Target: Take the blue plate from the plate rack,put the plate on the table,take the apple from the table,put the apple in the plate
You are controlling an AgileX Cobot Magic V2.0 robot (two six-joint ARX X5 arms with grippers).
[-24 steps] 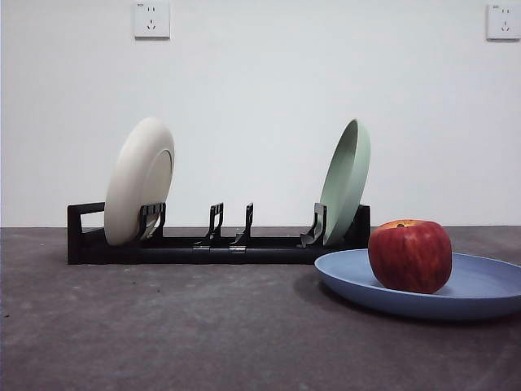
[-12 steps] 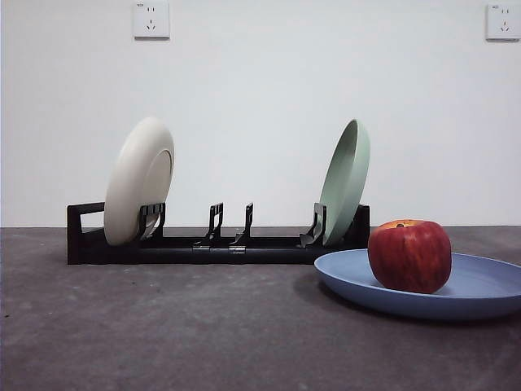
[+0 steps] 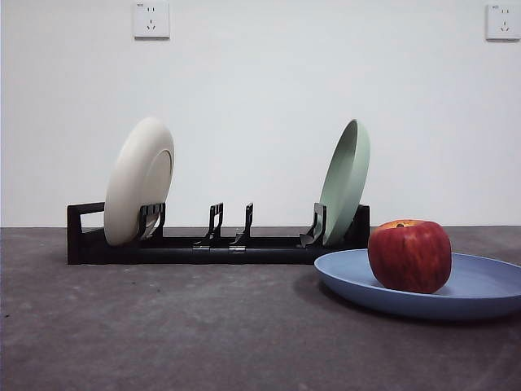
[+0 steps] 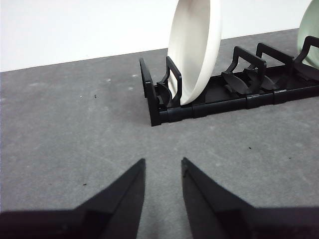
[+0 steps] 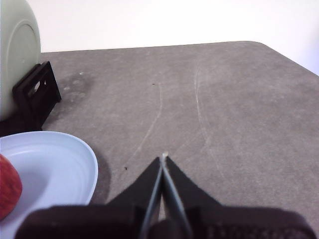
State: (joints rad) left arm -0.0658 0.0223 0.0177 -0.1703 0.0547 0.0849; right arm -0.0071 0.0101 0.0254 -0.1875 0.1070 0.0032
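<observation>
The blue plate point(image 3: 464, 292) lies flat on the table point(image 3: 163, 326) at the right, in front of the plate rack point(image 3: 212, 244). The red apple point(image 3: 409, 255) sits in the plate, upright with its stem up. In the right wrist view the plate point(image 5: 50, 164) and an edge of the apple point(image 5: 7, 191) show beside my right gripper point(image 5: 163, 162), which is shut and empty above bare table. My left gripper point(image 4: 162, 167) is open and empty over the table, short of the rack's point(image 4: 224, 99) white-plate end. Neither arm shows in the front view.
A cream-white plate point(image 3: 140, 181) stands in the rack's left end and a pale green plate point(image 3: 346, 181) in its right end; the middle slots hold nothing. The table's rounded edge point(image 5: 279, 52) shows in the right wrist view. A white wall stands behind.
</observation>
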